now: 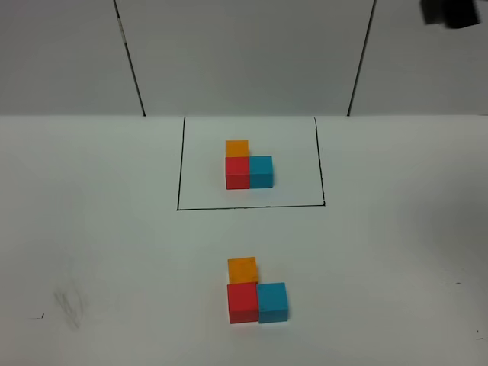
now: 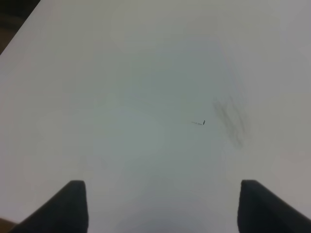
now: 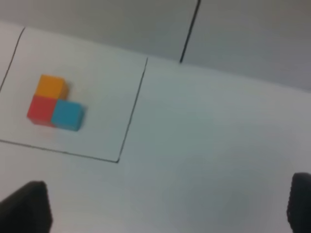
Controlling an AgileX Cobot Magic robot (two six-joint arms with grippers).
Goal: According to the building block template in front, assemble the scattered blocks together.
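Note:
The building block template (image 1: 248, 166) is an L of orange, red and blue cubes inside a thin black outline (image 1: 252, 207); the right wrist view also shows the template (image 3: 53, 104). Nearer the front edge, the scattered blocks stand together in the same L: orange block (image 1: 242, 269) behind the red block (image 1: 242, 302), and the blue block (image 1: 272, 302) against the red one's right side. Part of my right gripper shows in the high view. My left gripper (image 2: 160, 206) is open over bare table. My right gripper (image 3: 167, 206) is open, wide, and holds nothing.
The white table (image 1: 91, 229) carries a faint grey smudge (image 1: 70, 306) and a small pen mark (image 1: 36, 317) at the front left. Black lines run up the back wall (image 1: 244, 53). The dark blurred shape (image 1: 451, 11) of my right gripper sits in the top right corner.

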